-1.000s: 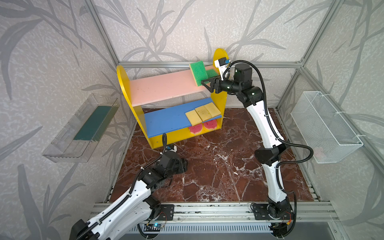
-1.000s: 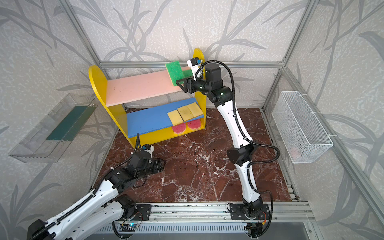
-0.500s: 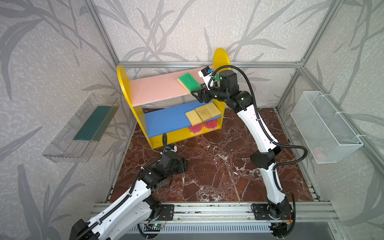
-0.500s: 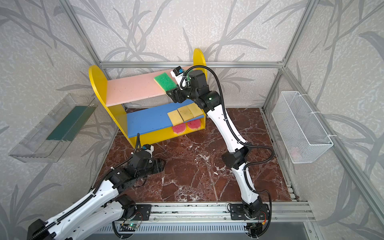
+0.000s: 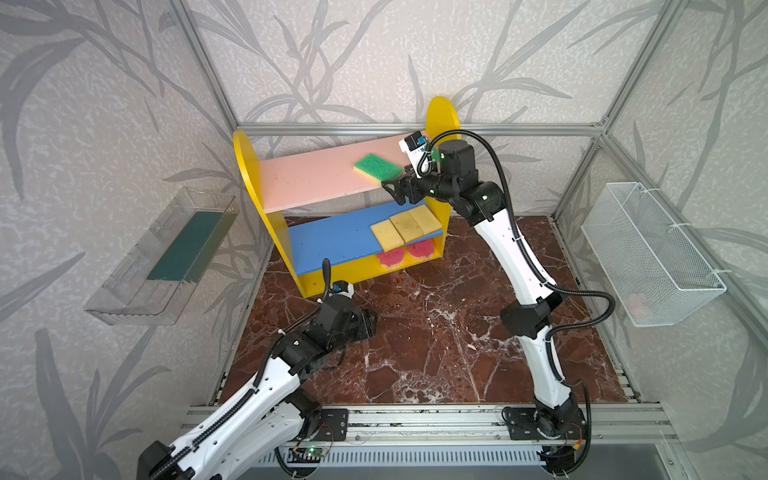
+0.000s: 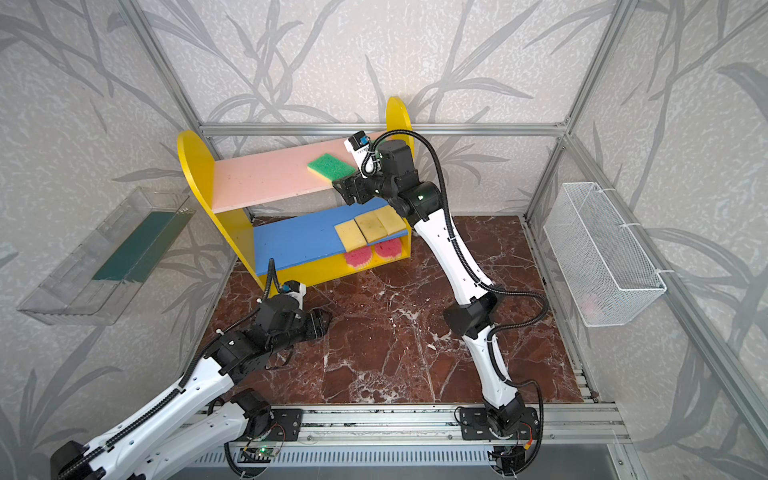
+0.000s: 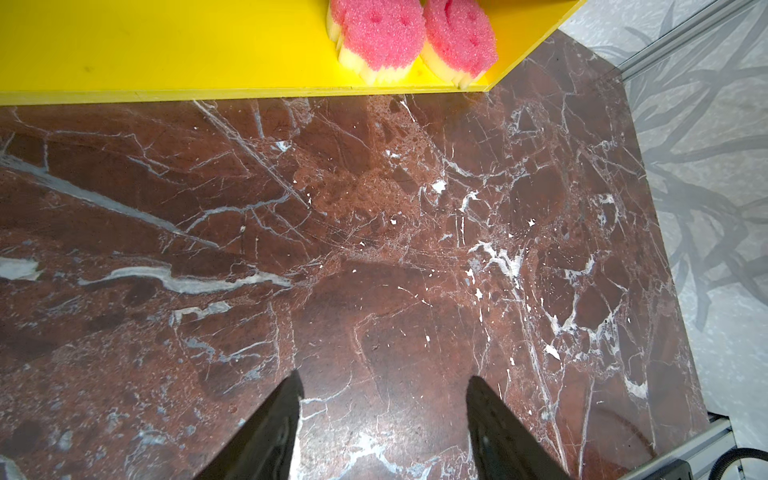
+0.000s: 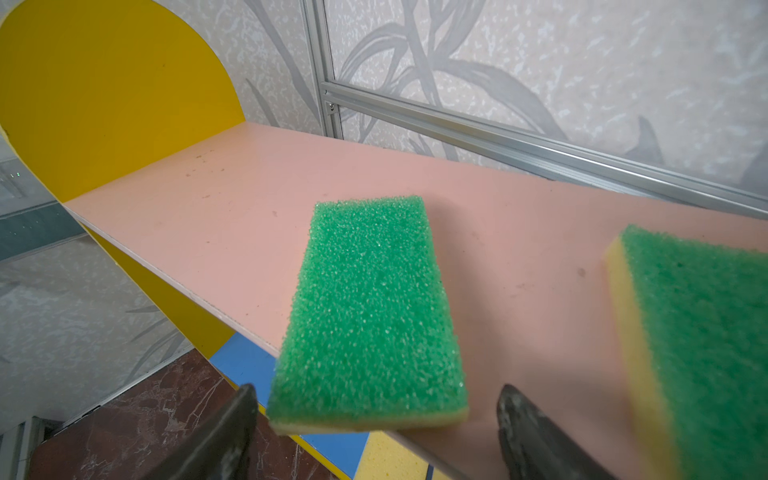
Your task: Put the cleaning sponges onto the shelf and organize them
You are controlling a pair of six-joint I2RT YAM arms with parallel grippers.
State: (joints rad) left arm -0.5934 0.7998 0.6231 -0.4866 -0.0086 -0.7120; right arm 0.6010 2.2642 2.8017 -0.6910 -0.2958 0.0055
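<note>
Seven sponges we count on the shelf [image 5: 442,120]: two green-faced sponges [image 8: 370,316] on its pink top board at the 3 o'clock end, right hand [image 8: 376,432] spread wide in front of them, left hand [image 7: 382,419] parted, empty; little remains.

No writing to read anywhere here: no label, brand, number or sign shows in either top view or from the wrist cameras. The nearest thing to a mark is the moulded smiley face on each of the two pink round sponges [image 7: 380,31], seen from the left wrist camera, and that is a shape, not text.
</note>
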